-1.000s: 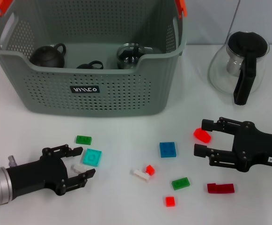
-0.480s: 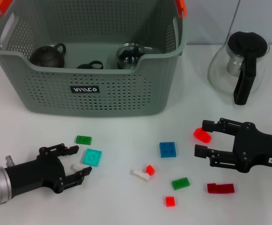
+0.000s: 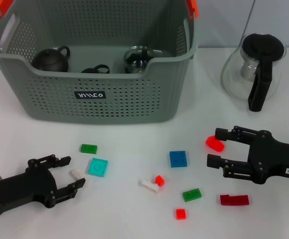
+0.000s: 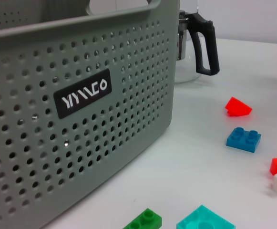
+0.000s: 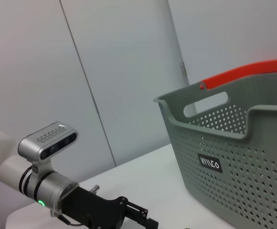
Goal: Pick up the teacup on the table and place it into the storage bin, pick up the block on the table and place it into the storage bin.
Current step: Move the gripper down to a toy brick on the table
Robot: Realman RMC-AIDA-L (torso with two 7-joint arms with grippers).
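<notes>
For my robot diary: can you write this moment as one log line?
left gripper: open, around white block | right gripper: open, beside red block | storage bin: holds teacups, no blocks visible

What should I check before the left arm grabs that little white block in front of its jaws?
1. Left gripper jaws open: ok.
2. Small white plastic block seated deep between the jaws: not ok, it lies only at their tips.
3. Turquoise square block apart from the white one: ok.
4. Grey perforated storage bin has free room: ok.
5. Right gripper far off, open at the red plastic block: ok.
</notes>
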